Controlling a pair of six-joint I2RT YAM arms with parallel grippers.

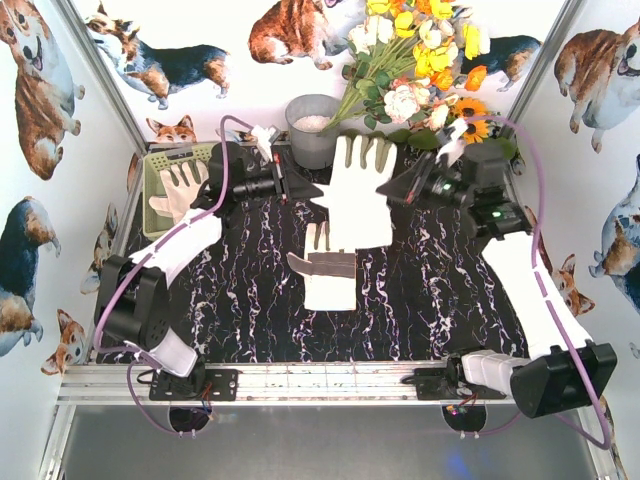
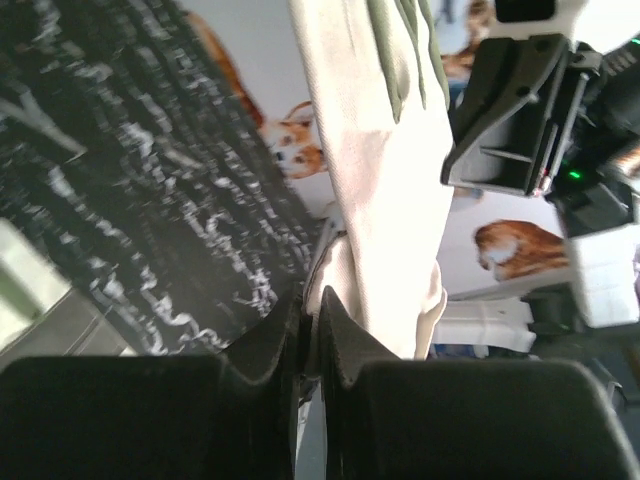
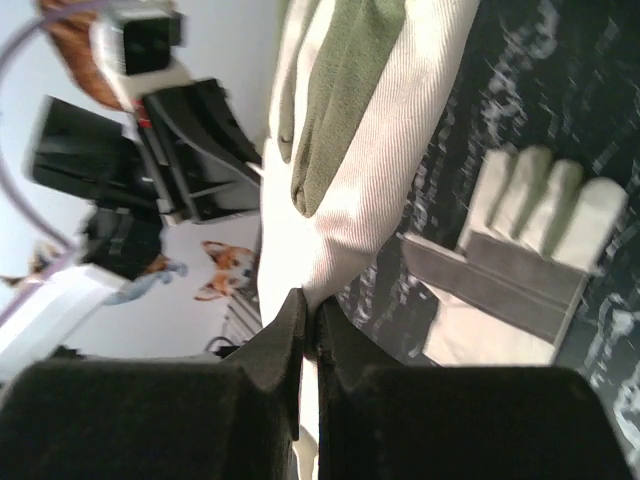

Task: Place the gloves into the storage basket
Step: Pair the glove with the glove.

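A cream-white glove (image 1: 355, 195) with grey-green fingers hangs in the air over the black marbled table, held from both sides. My left gripper (image 1: 300, 190) is shut on its left edge (image 2: 312, 310). My right gripper (image 1: 395, 190) is shut on its right edge (image 3: 310, 310). In the wrist views the cloth (image 2: 370, 200) (image 3: 370, 150) runs straight up from the pinched jaws. A second glove (image 1: 328, 268) (image 3: 520, 270) lies flat on the table just below. The pale green storage basket (image 1: 150, 185) stands at the back left with one glove (image 1: 180, 190) in it.
A round grey metal bucket (image 1: 312, 130) stands at the back centre, with a bunch of flowers (image 1: 420, 60) leaning out of it. Corgi-printed walls close in the left, right and back. The marbled table (image 1: 250, 300) runs to the metal rail at the front.
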